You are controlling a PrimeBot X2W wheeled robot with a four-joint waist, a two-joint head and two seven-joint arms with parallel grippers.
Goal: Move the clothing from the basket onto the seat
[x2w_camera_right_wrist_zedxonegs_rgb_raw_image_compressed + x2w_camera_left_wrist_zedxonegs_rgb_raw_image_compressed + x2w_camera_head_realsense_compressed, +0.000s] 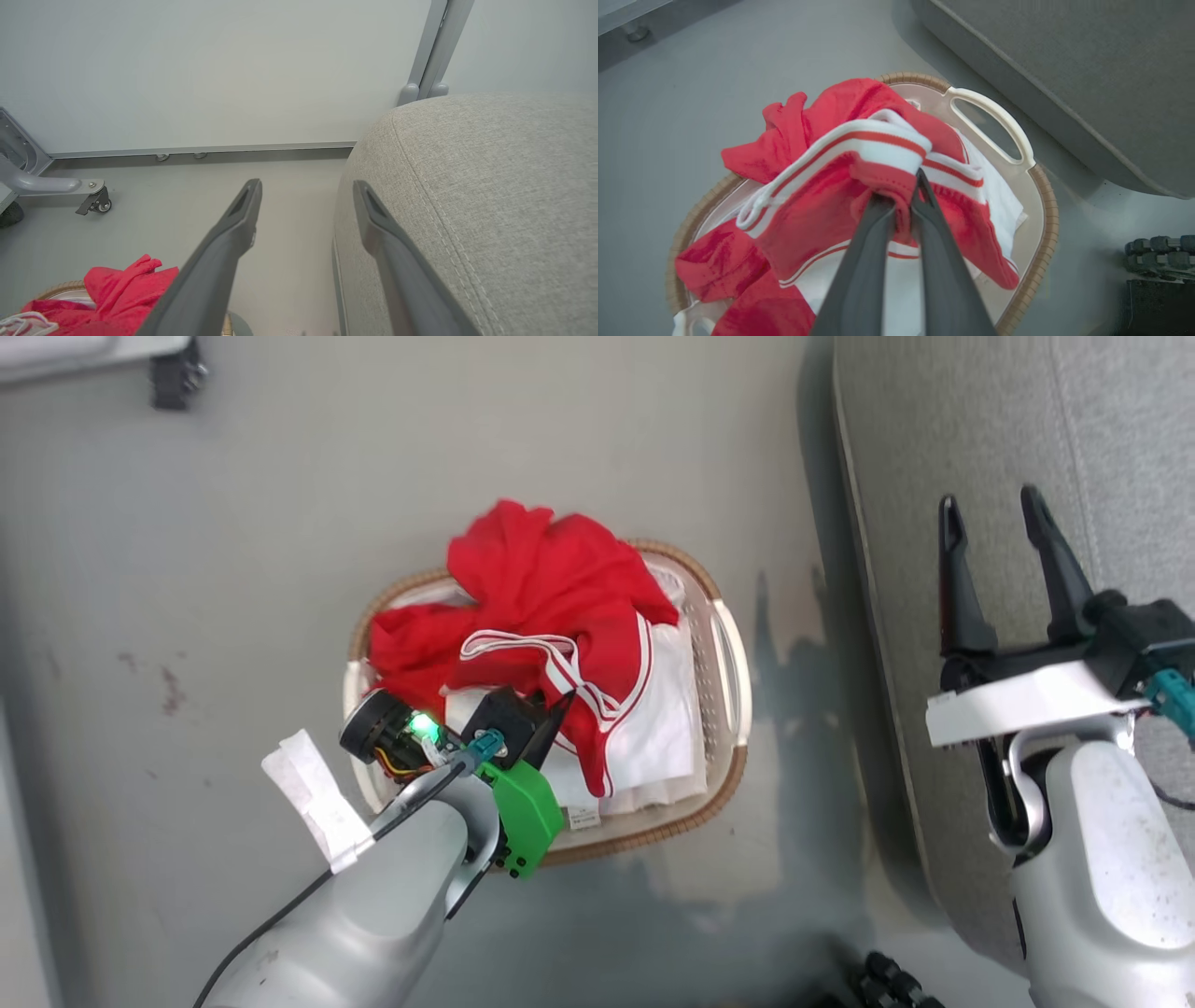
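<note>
My left gripper (901, 191) clamped soft red clothing (817, 186) in the oval white basket (1045, 219); at 3 o'clock, my right gripper (990, 502) hung with fingers apart over the grey fabric seat (896, 429).

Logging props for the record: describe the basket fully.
The basket is an oval of white perforated plastic with a brown woven rim and a slotted white handle on each side. It stands upright on the grey floor, near the seat but apart from it, heaped with red and white clothing that spills over its far rim.
</note>
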